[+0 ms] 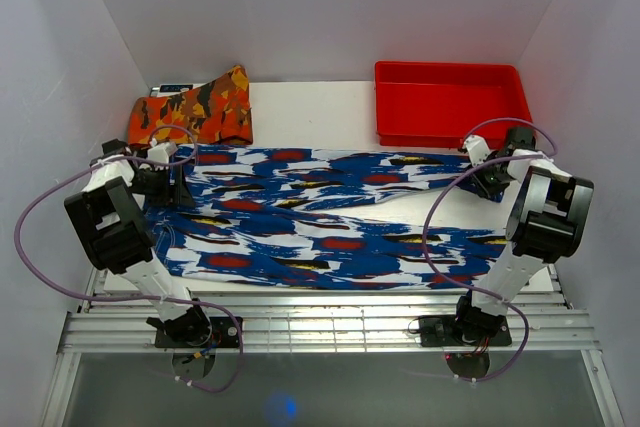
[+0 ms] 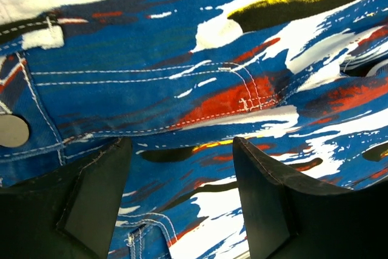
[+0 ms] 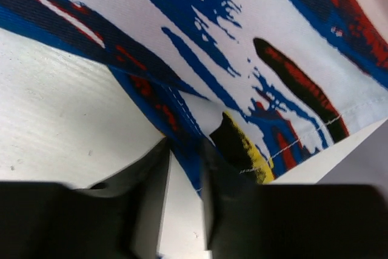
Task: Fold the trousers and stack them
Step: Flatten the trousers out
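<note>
White tabletop [image 1: 320,107]: trousers [image 1: 330,222] spread flat at centre, waistband [image 2: 121,98] at 9 o'clock, hem [image 3: 303,134] at 3; left end effector [image 1: 176,187] gaping over waistband, ready to grip; right end effector [image 1: 488,179] pinching hem for folding.

**Two matching black-and-white robot arms with lilac cables**

The left arm [image 1: 108,219] and right arm [image 1: 548,215] look alike: slim white links joined by chunky, boxy black joint housings, each on a small black base [image 1: 186,330]. A thin lilac cable [image 1: 40,272] loops loosely along each arm. The left gripper [image 2: 182,144] and right gripper [image 3: 186,147] have matte black, wedge-shaped fingers with flat inner faces.
</note>
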### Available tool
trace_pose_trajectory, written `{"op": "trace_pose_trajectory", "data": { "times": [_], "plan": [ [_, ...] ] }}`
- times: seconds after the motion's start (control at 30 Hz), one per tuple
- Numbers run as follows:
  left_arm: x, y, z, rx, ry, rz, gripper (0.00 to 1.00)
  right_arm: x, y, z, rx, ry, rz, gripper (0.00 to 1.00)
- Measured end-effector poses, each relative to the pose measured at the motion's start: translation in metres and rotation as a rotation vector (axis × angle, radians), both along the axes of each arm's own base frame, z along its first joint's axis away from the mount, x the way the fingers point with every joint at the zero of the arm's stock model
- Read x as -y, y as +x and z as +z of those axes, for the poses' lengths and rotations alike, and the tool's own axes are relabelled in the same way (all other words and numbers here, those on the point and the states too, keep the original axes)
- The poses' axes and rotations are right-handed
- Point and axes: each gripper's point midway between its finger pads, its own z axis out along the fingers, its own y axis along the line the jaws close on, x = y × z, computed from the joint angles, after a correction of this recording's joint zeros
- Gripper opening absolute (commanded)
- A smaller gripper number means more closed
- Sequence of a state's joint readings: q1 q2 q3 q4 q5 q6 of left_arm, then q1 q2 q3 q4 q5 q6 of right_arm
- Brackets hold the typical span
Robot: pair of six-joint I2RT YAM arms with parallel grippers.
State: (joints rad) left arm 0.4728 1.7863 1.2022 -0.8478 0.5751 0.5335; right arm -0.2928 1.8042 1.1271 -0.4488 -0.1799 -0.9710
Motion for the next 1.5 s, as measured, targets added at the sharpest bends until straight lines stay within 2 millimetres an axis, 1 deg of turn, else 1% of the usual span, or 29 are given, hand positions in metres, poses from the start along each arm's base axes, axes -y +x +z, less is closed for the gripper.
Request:
{"op": "trace_pose_trajectory", "data": {
  "times": [0.03,0.07,0.2,0.23,0.27,0.33,0.37,0.43,0.47,0.57,0.63,0.67,0.7,0.77,0.8,0.83,0.87,0.93,0.97,1.0,1.03,1.07,1.13,1.17,1.23,1.3,1.37,1.43,1.5],
  "plan": [
    [-0.001,0.001,0.000,0.001,0.000,0.000,0.78,0.001,0.002,-0.001,0.000,-0.004,0.004,0.19],
    [-0.001,0.002,-0.001,0.001,0.001,0.001,0.78,0.002,0.004,-0.001,-0.001,-0.009,0.008,0.08],
    [-0.004,0.003,-0.008,-0.017,0.008,0.006,0.73,0.008,0.006,-0.001,0.001,-0.046,0.042,0.08],
    [-0.006,0.003,-0.010,-0.023,0.014,0.007,0.70,0.009,0.006,-0.001,0.002,-0.057,0.056,0.08],
    [-0.008,0.003,-0.013,-0.029,0.029,0.010,0.64,0.011,0.005,-0.001,0.004,-0.071,0.073,0.08],
    [-0.014,0.002,-0.018,-0.038,0.059,0.021,0.57,0.017,-0.004,0.000,-0.015,-0.095,0.106,0.08],
    [-0.017,0.002,-0.021,-0.042,0.072,0.025,0.49,0.021,-0.010,0.000,-0.025,-0.108,0.121,0.08],
    [-0.023,0.002,-0.026,-0.056,0.094,0.045,0.44,0.032,-0.019,0.004,-0.038,-0.127,0.142,0.08],
    [-0.026,0.002,-0.027,-0.060,0.102,0.055,0.40,0.038,-0.023,0.006,-0.041,-0.134,0.150,0.08],
    [-0.031,0.003,-0.029,-0.068,0.103,0.082,0.37,0.049,-0.034,0.010,-0.055,-0.137,0.174,0.08],
    [-0.032,0.003,-0.029,-0.074,0.099,0.092,0.38,0.050,-0.040,0.010,-0.073,-0.129,0.208,0.09],
    [-0.032,0.003,-0.029,-0.076,0.096,0.093,0.40,0.050,-0.042,0.012,-0.083,-0.124,0.227,0.29],
    [-0.032,0.003,-0.028,-0.078,0.092,0.093,0.47,0.049,-0.043,0.014,-0.088,-0.120,0.237,0.40],
    [-0.030,0.003,-0.027,-0.079,0.084,0.086,0.57,0.053,-0.041,0.020,-0.089,-0.132,0.250,0.67],
    [-0.029,0.003,-0.025,-0.079,0.077,0.081,0.63,0.055,-0.038,0.025,-0.082,-0.136,0.250,0.70],
    [-0.028,0.003,-0.024,-0.078,0.067,0.079,0.71,0.056,-0.035,0.030,-0.073,-0.136,0.251,0.71],
    [-0.027,0.002,-0.022,-0.077,0.063,0.073,0.73,0.057,-0.030,0.036,-0.060,-0.138,0.246,0.68],
    [-0.027,0.002,-0.017,-0.074,0.055,0.066,0.76,0.057,-0.024,0.052,-0.043,-0.124,0.236,0.62],
    [-0.027,0.002,-0.015,-0.072,0.057,0.063,0.76,0.056,-0.020,0.062,-0.028,-0.116,0.231,0.56],
    [-0.028,0.001,-0.013,-0.070,0.059,0.059,0.76,0.054,-0.018,0.071,-0.014,-0.106,0.229,0.54],
    [-0.029,0.000,-0.011,-0.067,0.062,0.056,0.76,0.052,-0.018,0.079,-0.006,-0.097,0.229,0.52],
    [-0.030,-0.001,-0.007,-0.063,0.066,0.053,0.76,0.048,-0.020,0.088,0.003,-0.089,0.230,0.46],
    [-0.031,-0.003,0.000,-0.051,0.076,0.050,0.76,0.036,-0.036,0.099,-0.007,-0.064,0.240,0.42],
    [-0.031,-0.004,0.004,-0.044,0.083,0.047,0.76,0.030,-0.045,0.101,-0.014,-0.055,0.243,0.40],
    [-0.031,-0.006,0.012,-0.030,0.095,0.041,0.76,0.014,-0.072,0.094,-0.066,-0.025,0.252,0.38],
    [-0.030,-0.009,0.014,-0.022,0.103,0.035,0.76,0.000,-0.103,0.075,-0.145,0.010,0.260,0.36],
    [-0.028,-0.015,0.012,-0.032,0.103,0.028,0.75,-0.013,-0.135,0.050,-0.248,0.047,0.268,0.36],
    [-0.026,-0.022,0.006,-0.056,0.102,0.022,0.74,-0.023,-0.162,0.026,-0.336,0.064,0.276,0.36],
    [-0.024,-0.029,0.001,-0.080,0.102,0.015,0.71,-0.027,-0.182,0.007,-0.396,0.063,0.275,0.35]
  ]
}}
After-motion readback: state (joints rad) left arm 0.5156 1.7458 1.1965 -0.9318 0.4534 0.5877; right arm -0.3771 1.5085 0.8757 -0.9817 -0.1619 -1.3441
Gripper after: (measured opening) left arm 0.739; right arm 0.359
